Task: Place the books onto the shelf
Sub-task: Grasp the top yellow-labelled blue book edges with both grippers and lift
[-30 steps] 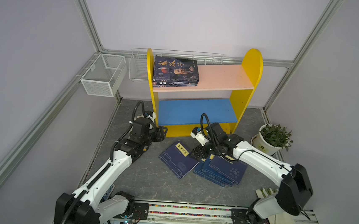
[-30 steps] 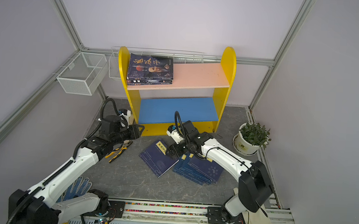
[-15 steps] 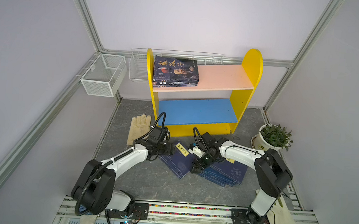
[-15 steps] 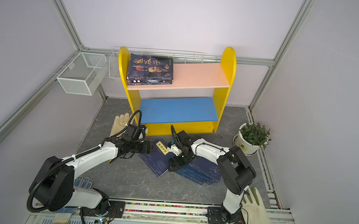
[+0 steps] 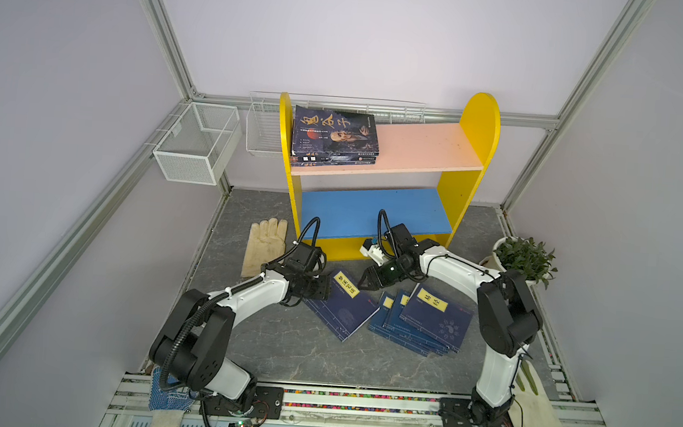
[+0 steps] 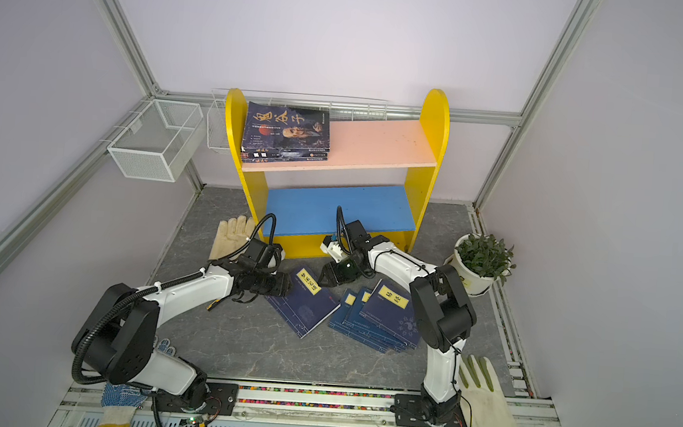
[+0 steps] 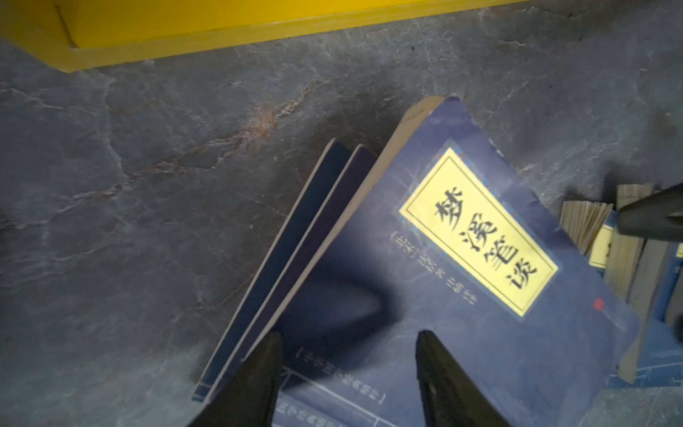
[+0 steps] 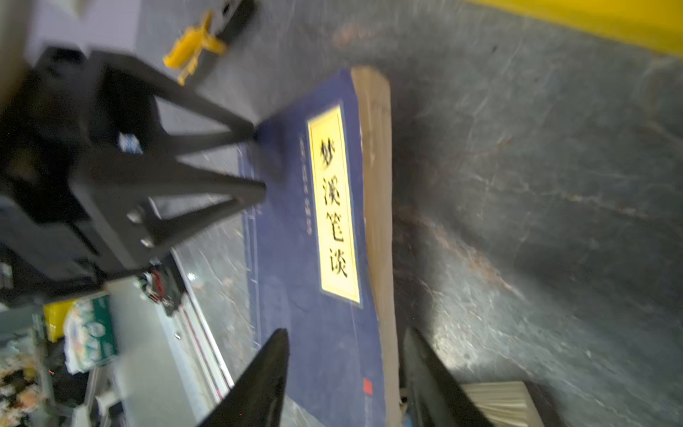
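**Top views.** In both top views the shelf [image 5: 479, 125] stands at upper centre of the frame. A stack of dark paperbacks [image 5: 333, 132] lies flat at the left end of its pink upper board [image 5: 424, 146]. The blue lower board [image 5: 373, 213] is bare. All the navy books lie on the table [image 5: 299, 353] below the shelf. There is a small stack at centre, topped by a yellow-labelled navy book [image 5: 343, 306], and a fanned pile [image 5: 427, 321] just right of it. Finding: the paperbacks are placed, the navy books are outstanding, and the greater part of the task is judged undone. The left gripper [image 5: 322, 290] sits at the stack's left edge and the right gripper [image 5: 368, 277] at its upper right corner.

**Left wrist view.** At lower centre, the left gripper [image 7: 347, 334] has its jaws apart over the navy book's cover, with nothing clamped. Two thinner navy books [image 7: 295, 240] show beneath, offset left.

**Right wrist view.** This view is blurred. At bottom centre, the right gripper [image 8: 345, 332] has its jaws apart astride the navy book's page edge, and no clamp can be made out. The left gripper, at centre left, reaches the book's far edge, but contact is uncertain. Judgement: the pickup of this book is only being set up.
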Controlling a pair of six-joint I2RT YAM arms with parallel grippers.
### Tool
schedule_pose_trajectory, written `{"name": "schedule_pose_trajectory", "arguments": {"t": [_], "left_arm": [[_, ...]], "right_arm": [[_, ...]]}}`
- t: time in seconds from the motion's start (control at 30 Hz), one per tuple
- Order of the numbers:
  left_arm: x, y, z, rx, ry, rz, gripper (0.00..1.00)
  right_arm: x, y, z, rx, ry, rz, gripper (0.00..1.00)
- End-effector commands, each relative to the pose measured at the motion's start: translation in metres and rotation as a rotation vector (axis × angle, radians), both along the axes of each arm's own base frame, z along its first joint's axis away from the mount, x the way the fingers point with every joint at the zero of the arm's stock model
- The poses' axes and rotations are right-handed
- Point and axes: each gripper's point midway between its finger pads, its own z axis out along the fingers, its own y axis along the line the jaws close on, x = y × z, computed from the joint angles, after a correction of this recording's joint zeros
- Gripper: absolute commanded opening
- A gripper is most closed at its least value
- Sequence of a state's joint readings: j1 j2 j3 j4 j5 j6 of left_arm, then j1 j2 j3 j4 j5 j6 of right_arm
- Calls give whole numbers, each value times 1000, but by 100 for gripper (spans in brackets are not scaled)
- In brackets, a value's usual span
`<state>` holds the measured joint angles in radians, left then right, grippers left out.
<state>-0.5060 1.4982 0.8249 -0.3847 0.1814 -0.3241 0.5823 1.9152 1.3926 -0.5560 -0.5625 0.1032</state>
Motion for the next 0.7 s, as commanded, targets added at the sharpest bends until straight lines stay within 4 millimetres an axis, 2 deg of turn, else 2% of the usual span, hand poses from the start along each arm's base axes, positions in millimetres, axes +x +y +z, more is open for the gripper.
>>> {"name": "schedule_pose_trajectory", "arguments": {"t": [0.0,0.13,0.2,0.33,0.47,0.57,0.67], "left_arm": [[-14,-9,-7,-32,79,-49,59],[-12,-11,-5,-25,70,-47,58],[-11,-10,-6,-17,67,-42,58],[-3,-2,-3,18,26,5,58],[12,7,10,30,-67,84,62],[19,8,13,29,-81,121,65],[21,1,3,31,-42,89,65]], "right_arm": [[1,18,19,105,32,30,46],[6,4,13,33,-1,-20,57],[-2,-9,7,-26,-12,-20,60],[-46,-40,-10,-187,2,12,66],[-99,-51,-27,-255,59,69,69],[-108,-54,-39,-286,79,77,65],[-110,-44,-43,-257,108,130,61]]}}
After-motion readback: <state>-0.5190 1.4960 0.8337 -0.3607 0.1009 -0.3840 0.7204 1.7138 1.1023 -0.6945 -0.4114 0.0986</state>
